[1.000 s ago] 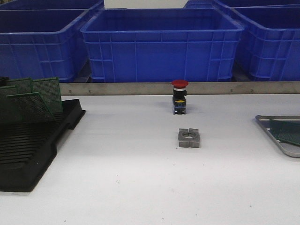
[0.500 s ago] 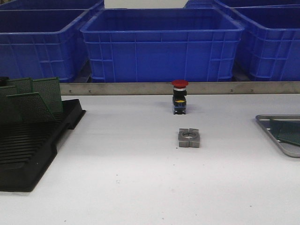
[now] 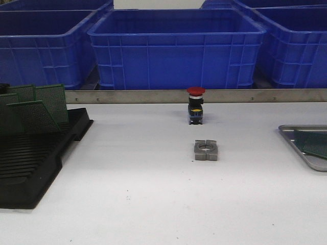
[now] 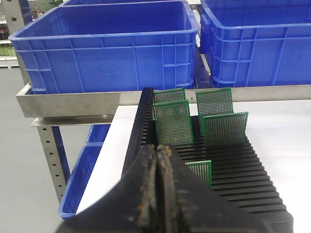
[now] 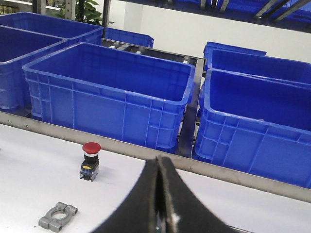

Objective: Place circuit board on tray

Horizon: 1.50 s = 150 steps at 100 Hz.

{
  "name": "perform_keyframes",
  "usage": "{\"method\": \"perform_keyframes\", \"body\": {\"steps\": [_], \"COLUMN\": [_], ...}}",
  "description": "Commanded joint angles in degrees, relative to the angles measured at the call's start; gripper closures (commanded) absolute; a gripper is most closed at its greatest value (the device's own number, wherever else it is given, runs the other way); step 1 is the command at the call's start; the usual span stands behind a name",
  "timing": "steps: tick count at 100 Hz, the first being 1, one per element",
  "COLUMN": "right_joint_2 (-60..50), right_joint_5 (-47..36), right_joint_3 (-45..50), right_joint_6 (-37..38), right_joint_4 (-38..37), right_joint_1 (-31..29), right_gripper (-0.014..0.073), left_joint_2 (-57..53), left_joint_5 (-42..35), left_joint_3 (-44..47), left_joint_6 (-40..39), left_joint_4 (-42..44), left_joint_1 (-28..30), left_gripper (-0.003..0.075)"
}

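Observation:
The grey metal tray (image 3: pixel 295 139) lies at the table's right edge, cut off by the frame. A green circuit board (image 3: pixel 316 144) lies in it. Several more green boards (image 3: pixel 37 107) stand in the black slotted rack (image 3: pixel 30 168) at the left, and they also show in the left wrist view (image 4: pixel 173 123). My left gripper (image 4: pixel 160 148) is shut and empty, above the rack's (image 4: pixel 243 174) near corner. My right gripper (image 5: pixel 159 158) is shut with only a thin slit between its fingers, above the table, and the tray's rim just shows at the bottom edge of its view. Neither gripper shows in the front view.
A red push button (image 3: pixel 195 105) stands mid-table at the back, with a grey metal clamp (image 3: pixel 206 150) in front of it. Big blue crates (image 3: pixel 176 48) sit behind a steel rail (image 3: pixel 153 96). The table's left edge drops off beside the rack (image 4: pixel 104 160).
The circuit board in the tray is where it was. Nothing in the front view has moved.

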Motion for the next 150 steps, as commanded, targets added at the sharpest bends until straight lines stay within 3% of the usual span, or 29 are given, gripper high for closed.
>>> {"method": "perform_keyframes", "body": {"steps": [1,63,76,85,103,114,125,150], "right_joint_2": [0.60,0.60,0.60,0.60,-1.08,-5.68,-10.16,-10.00], "right_joint_5": [-2.30,-3.57,-7.49,-9.10,-15.75,-23.08,-14.31,-11.42], "right_joint_3": [-1.52,-1.18,1.15,3.44,8.84,15.73,15.59,15.59], "right_joint_6": [-0.31,-0.31,0.99,10.04,46.43,62.70,64.93,64.72], "right_joint_4": [1.25,1.25,-3.05,-11.96,-44.96,-56.87,-59.22,-59.22], "right_joint_1": [-0.02,-0.02,-0.02,-0.02,-0.74,-1.49,-1.69,-1.69], "right_gripper": [0.0655,0.0655,0.0655,0.0655,0.0655,0.0655,0.0655,0.0655], "left_joint_2": [-1.53,-1.53,-1.53,-1.53,-1.53,-1.53,-1.53,-1.53], "left_joint_5": [-4.32,-4.32,-4.32,-4.32,-4.32,-4.32,-4.32,-4.32], "left_joint_3": [1.13,1.13,1.13,1.13,1.13,1.13,1.13,1.13], "left_joint_6": [-0.66,-0.66,-0.66,-0.66,-0.66,-0.66,-0.66,-0.66], "left_joint_4": [0.00,0.00,0.00,0.00,0.00,0.00,0.00,0.00], "left_joint_1": [-0.35,-0.35,-0.35,-0.35,-0.35,-0.35,-0.35,-0.35], "left_gripper": [0.0741,0.0741,0.0741,0.0741,0.0741,0.0741,0.0741,0.0741]}}
